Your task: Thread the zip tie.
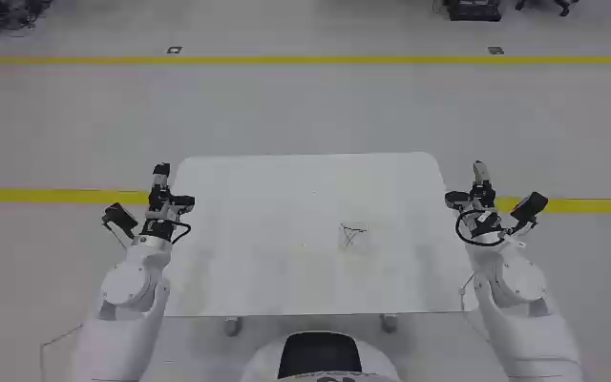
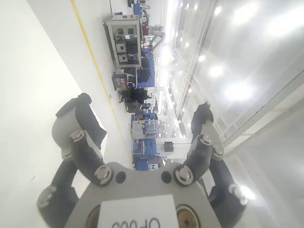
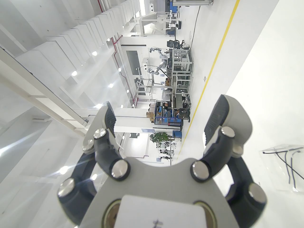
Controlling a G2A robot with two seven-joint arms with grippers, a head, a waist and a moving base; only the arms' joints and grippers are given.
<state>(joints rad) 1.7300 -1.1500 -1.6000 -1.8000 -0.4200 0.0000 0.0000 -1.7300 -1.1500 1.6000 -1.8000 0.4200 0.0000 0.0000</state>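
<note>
The worktop [image 1: 286,191] looks smooth, matt and white. On it the zip tie [image 3: 290,167] strands are thin, black and probably plastic, lying within a clear glossy film sleeve [image 3: 273,172]. The right tool [image 3: 165,102] has a brushed grey metal plate, polished screw heads, matt black links and ribbed dark pads [image 3: 213,117]. The left tool [image 2: 143,101] shows the same metal and dull black parts.

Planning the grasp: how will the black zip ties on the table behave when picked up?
The zip ties look thin and bent, so probably light and floppy. They seem to lie in a clear bag, likely slippery, which may slide on the table if pushed.
</note>
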